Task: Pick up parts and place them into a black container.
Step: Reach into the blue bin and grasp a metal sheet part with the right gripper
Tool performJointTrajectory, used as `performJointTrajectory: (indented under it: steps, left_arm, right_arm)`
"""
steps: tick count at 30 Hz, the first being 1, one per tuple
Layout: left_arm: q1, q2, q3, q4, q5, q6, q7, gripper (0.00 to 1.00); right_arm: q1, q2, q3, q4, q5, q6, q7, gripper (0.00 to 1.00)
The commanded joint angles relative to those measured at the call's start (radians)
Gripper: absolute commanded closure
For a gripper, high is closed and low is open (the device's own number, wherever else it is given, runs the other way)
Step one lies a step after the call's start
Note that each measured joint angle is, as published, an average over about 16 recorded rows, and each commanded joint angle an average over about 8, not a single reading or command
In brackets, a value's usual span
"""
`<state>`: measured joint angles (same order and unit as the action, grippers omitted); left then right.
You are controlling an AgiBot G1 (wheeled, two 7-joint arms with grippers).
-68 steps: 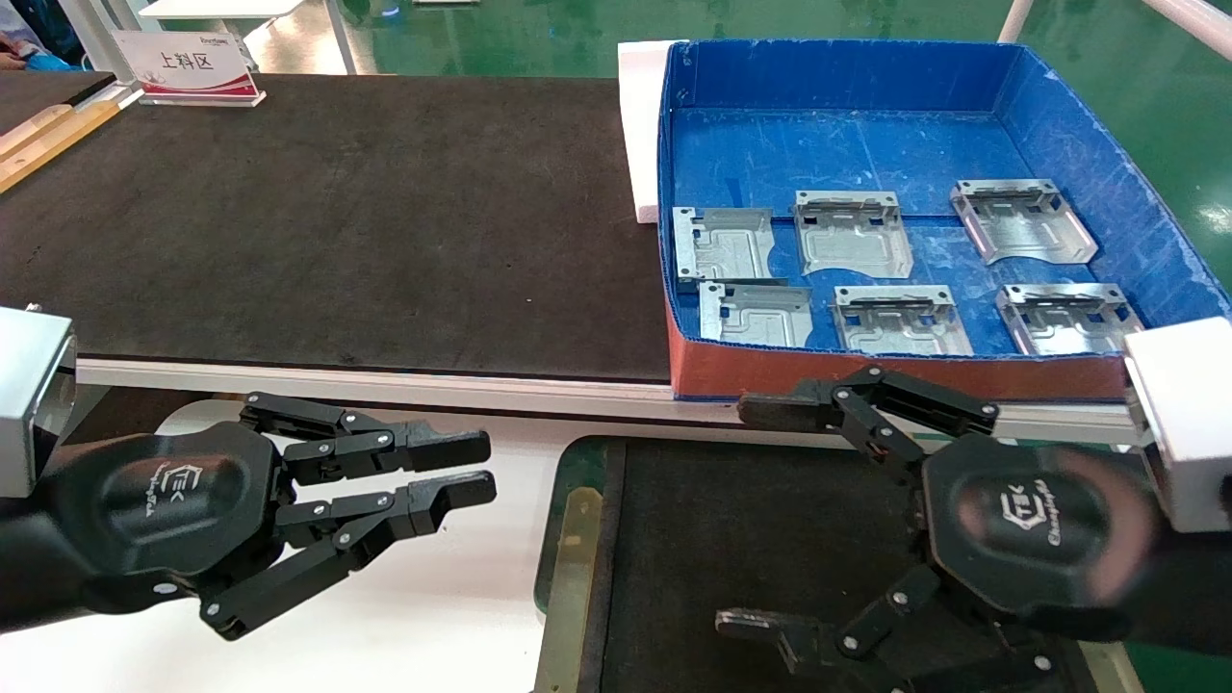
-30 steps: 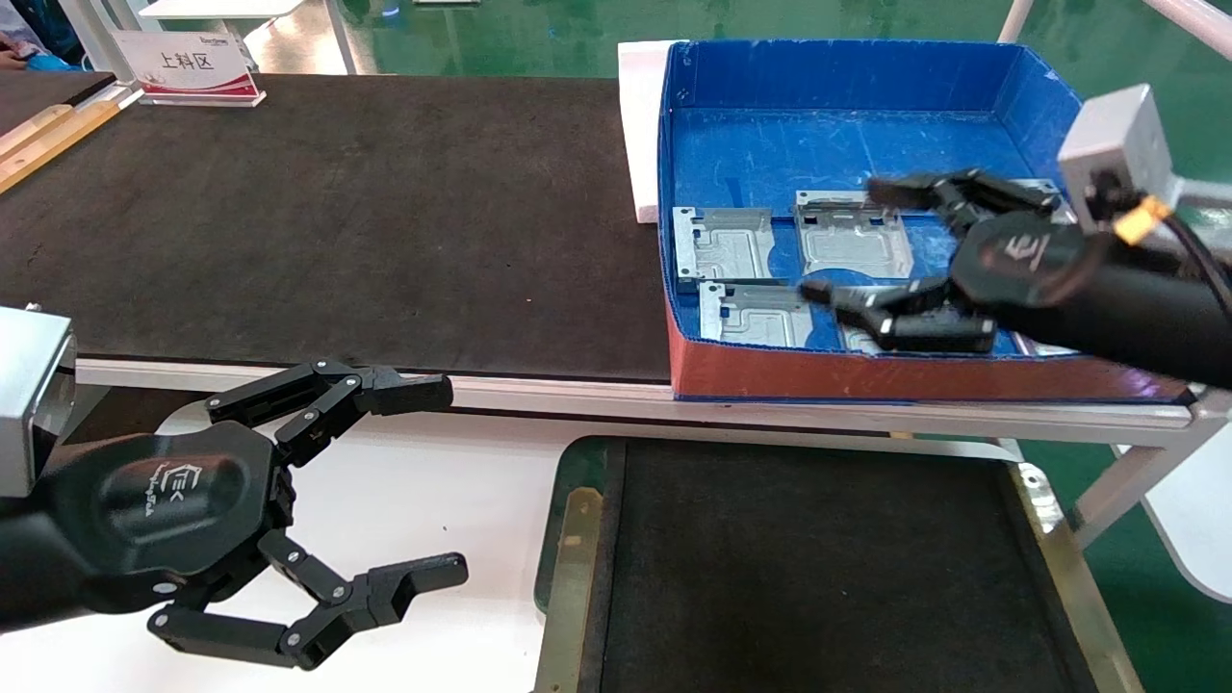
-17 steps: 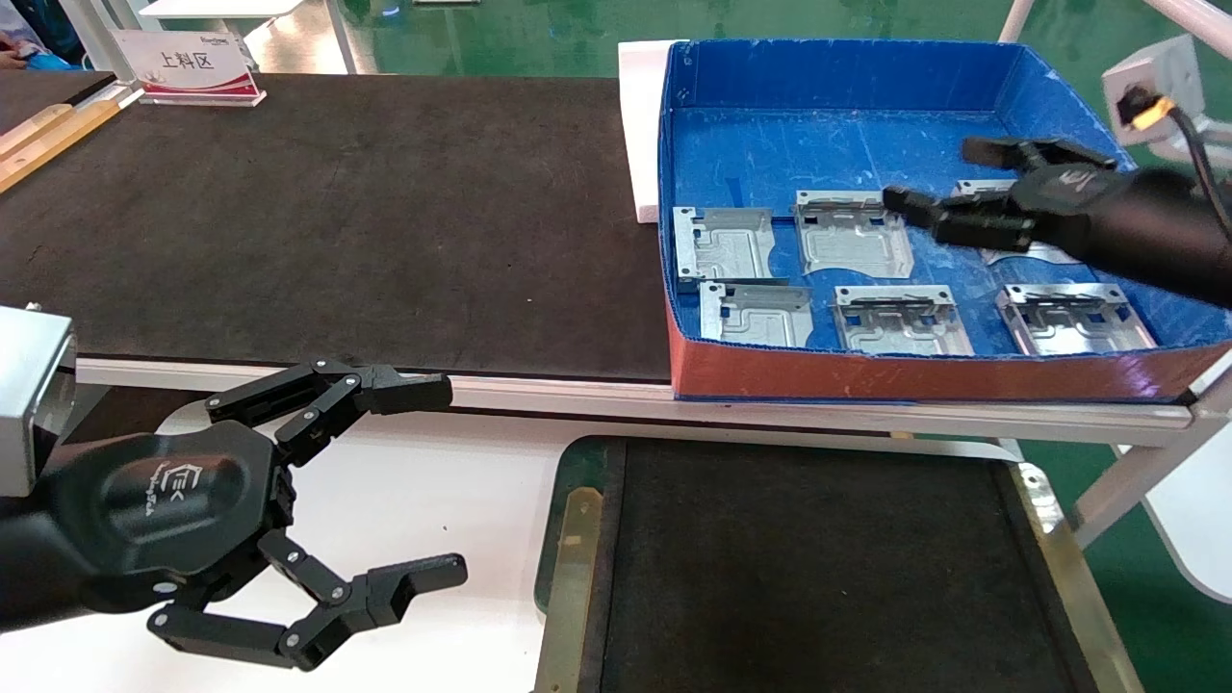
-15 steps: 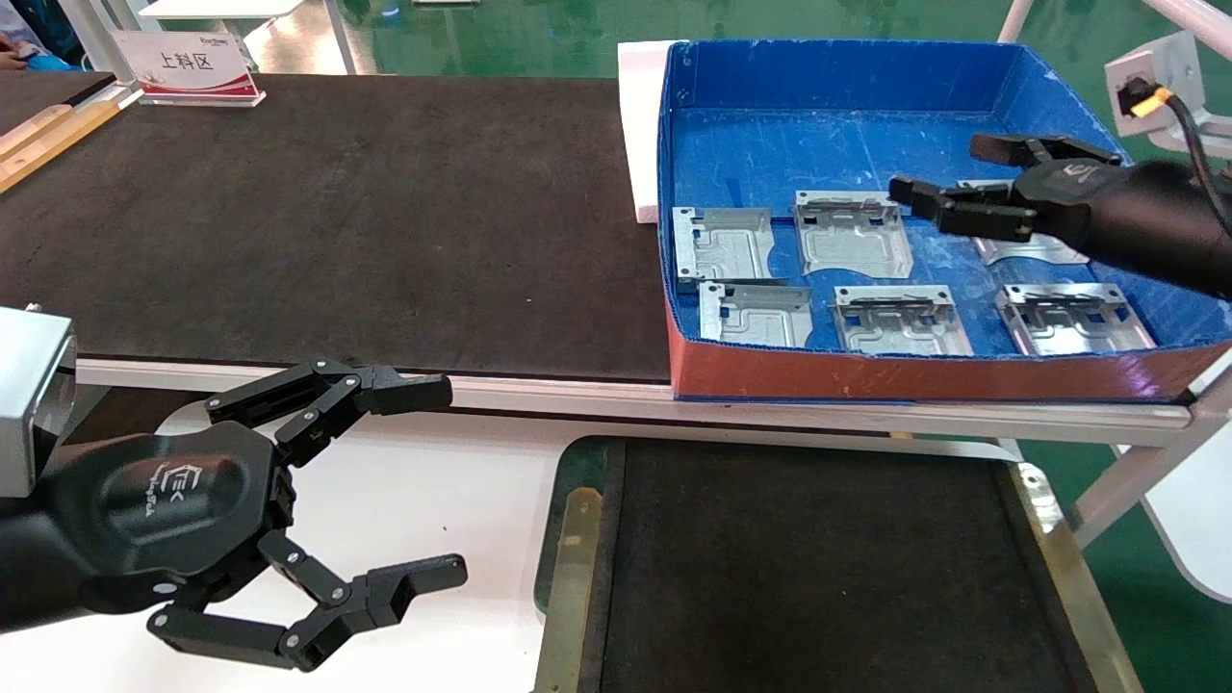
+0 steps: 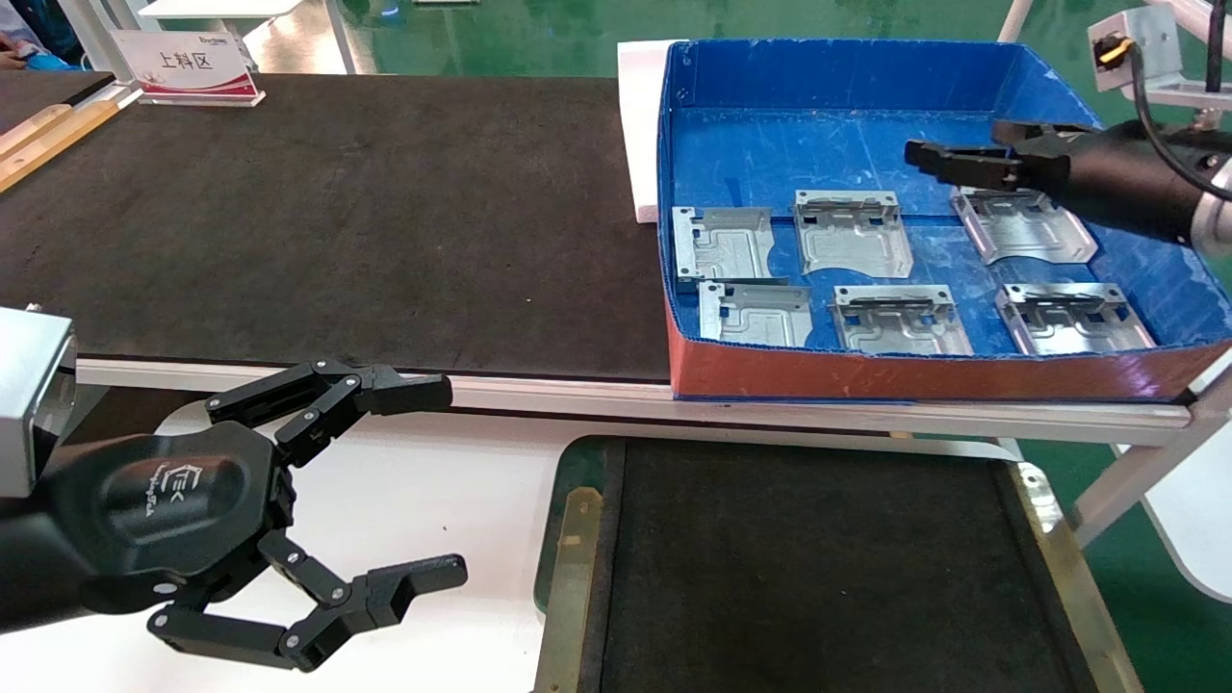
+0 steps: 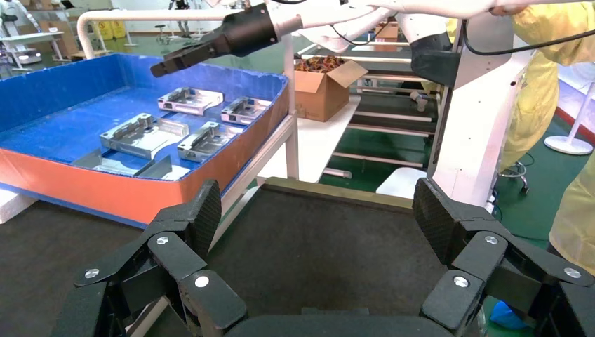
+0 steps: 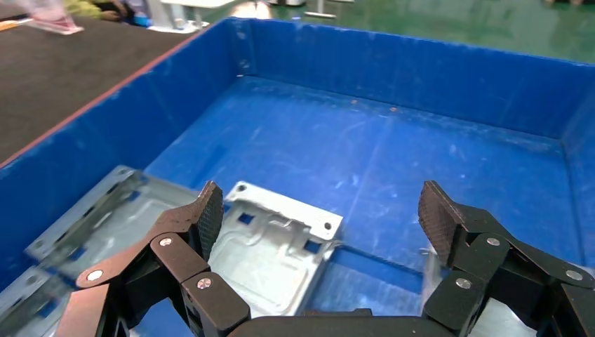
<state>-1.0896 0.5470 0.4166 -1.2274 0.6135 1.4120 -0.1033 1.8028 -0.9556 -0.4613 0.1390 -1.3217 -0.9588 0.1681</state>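
Observation:
Several silver-grey parts lie flat on the floor of the blue box (image 5: 847,144), among them a part (image 5: 852,231) in the back row and a part (image 5: 1025,223) to its right. My right gripper (image 5: 958,142) hovers open over the back row between these two, holding nothing. The right wrist view shows its open jaws (image 7: 323,210) above a part (image 7: 273,239). The black container (image 5: 563,462) stands near me, below the box, with nothing on its floor. My left gripper (image 5: 438,481) rests open at the lower left beside the container; its wrist view looks across the container's rim (image 6: 337,191).
The blue box has a red front wall (image 5: 914,375) and stands on the right end of a long dark tabletop (image 5: 337,221). A white block (image 5: 637,125) sits against the box's left wall. A sign (image 5: 188,65) stands at the far left.
My right gripper went from above the black container, crossed the blue box's front wall and moved back and right over the parts. My left gripper opened early on and then stayed still.

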Motion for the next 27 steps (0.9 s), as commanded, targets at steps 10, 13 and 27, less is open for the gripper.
performJointTrajectory:
  steps: [10, 13, 27]
  left_arm:
    - [0.000, 0.000, 0.000, 0.000, 0.000, 0.000, 0.000, 0.00]
    - [0.000, 0.000, 0.000, 0.000, 0.000, 0.000, 0.000, 0.00]
    - [0.000, 0.000, 0.000, 0.000, 0.000, 0.000, 0.000, 0.00]
  right_arm:
    - [0.056, -0.038, -0.057, -0.132, -0.086, 0.083, 0.077, 0.00]
    - [0.062, -0.041, -0.065, -0.145, -0.096, 0.096, 0.094, 0.00]
    - [0.045, -0.069, -0.078, -0.164, -0.115, 0.195, 0.135, 0.00]
